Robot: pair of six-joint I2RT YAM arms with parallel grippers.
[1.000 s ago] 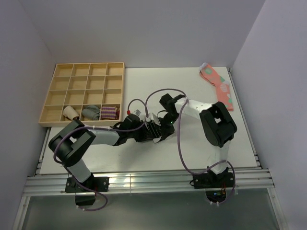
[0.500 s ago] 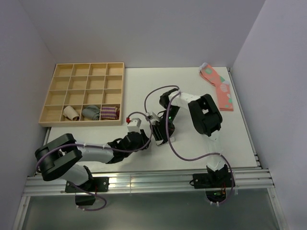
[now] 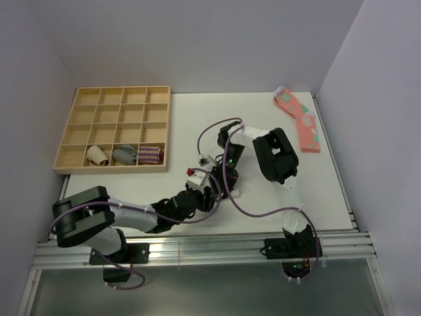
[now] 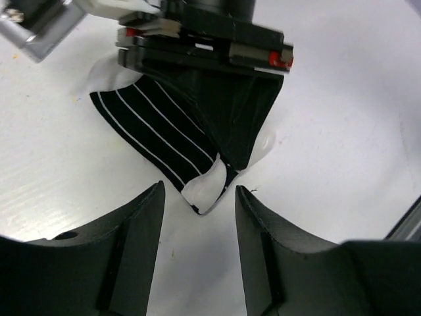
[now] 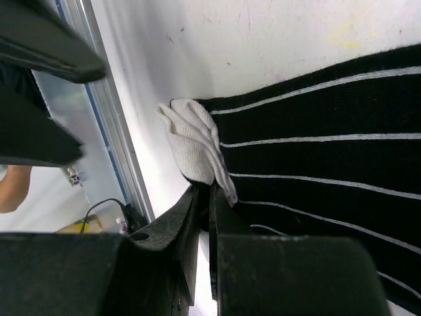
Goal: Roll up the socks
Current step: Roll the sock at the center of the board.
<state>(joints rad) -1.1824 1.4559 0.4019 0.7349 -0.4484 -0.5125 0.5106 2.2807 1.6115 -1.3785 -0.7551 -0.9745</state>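
Observation:
The black socks with thin white stripes (image 4: 164, 128) lie flat on the white table, white end (image 4: 205, 191) toward my left gripper. In the top view they are mostly hidden under both grippers (image 3: 223, 189). My left gripper (image 4: 198, 204) is open and empty, just short of the white end; it sits at the table's middle front (image 3: 210, 193). My right gripper (image 5: 209, 197) is shut on the socks' edge beside the white trim (image 5: 194, 145). It shows from above (image 3: 223, 178) and at the top of the left wrist view (image 4: 204, 39).
A wooden compartment tray (image 3: 115, 105) stands at the back left, holding a beige roll (image 3: 97, 155), a grey roll (image 3: 124, 155) and a maroon striped bundle (image 3: 150, 155). Pink socks (image 3: 299, 118) lie at the back right. The metal rail (image 3: 197, 249) runs along the front edge.
My left gripper let go of the socks, pulled back toward the front edge and now faces their white end. My right arm folded in, its gripper staying on the socks.

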